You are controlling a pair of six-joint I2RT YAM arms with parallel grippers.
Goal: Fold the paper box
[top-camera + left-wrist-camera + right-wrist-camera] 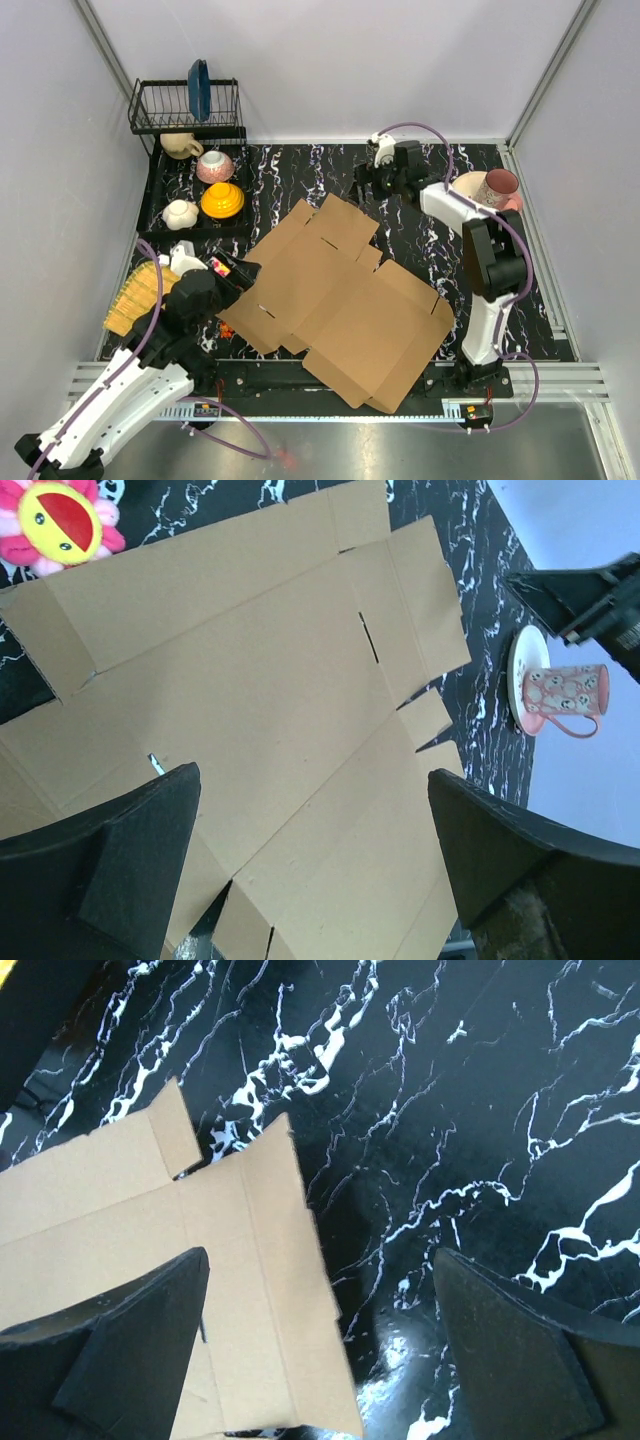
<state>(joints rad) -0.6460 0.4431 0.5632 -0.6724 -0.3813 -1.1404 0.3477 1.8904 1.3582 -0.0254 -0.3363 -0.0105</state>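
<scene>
The desk (420,200) has a black top veined with white. The paper box (335,300) lies flat and unfolded across its middle, with the near corner reaching past the front edge. A black tray (157,190) and a wire rack (165,108) sit in the far left corner. A white plate (463,186) is near the right edge, well apart from the cardboard. A yellow ridged item (135,297) lies at the left edge, and a plush flower (60,520) is just beside the sheet's left flaps.

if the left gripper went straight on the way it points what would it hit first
Most likely the paper box, lying flat straight ahead of the open left gripper; depth is unclear.
</scene>
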